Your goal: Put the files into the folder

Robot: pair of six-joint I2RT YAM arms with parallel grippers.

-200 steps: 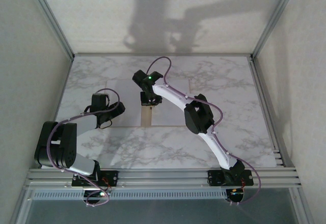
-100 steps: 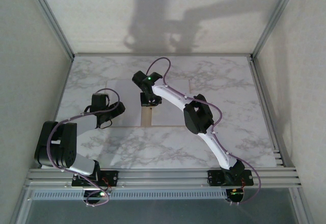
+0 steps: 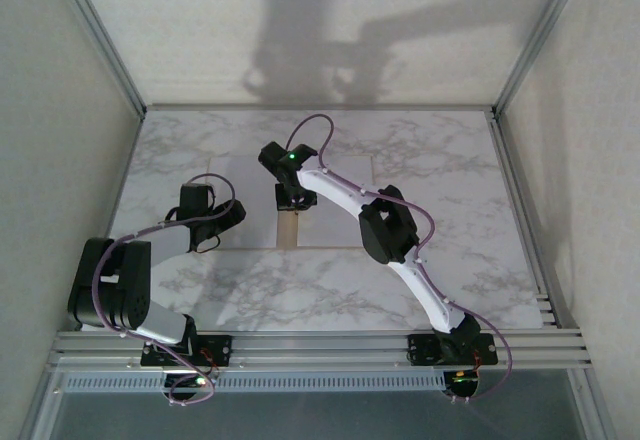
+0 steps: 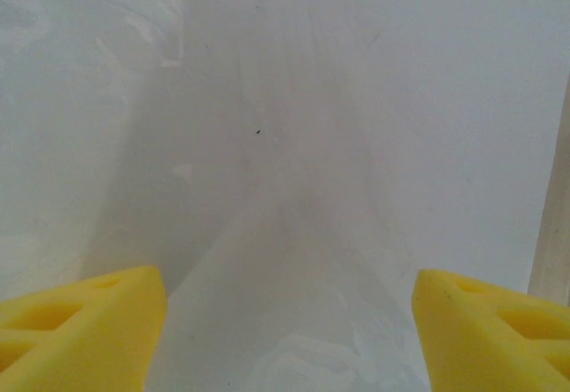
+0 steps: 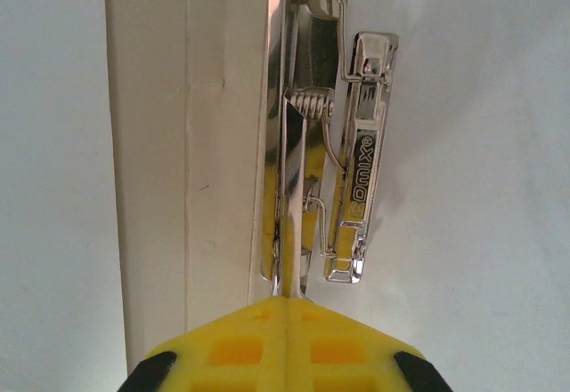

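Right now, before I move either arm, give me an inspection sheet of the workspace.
Surface: white-grey marble table, level.
Job's things: folder lies open; white files lie on either side of its crease; metal clip sits at the crease, uncovered.
Clutter: nothing seen.
Grippers: left gripper has its fingers apart over white paper left of the crease and holds nothing; right gripper has its fingers shut, tips at the clip's near end.
Cables: purple cables loop along both arms; no snag seen.
Surroundings: aluminium frame, plain walls.
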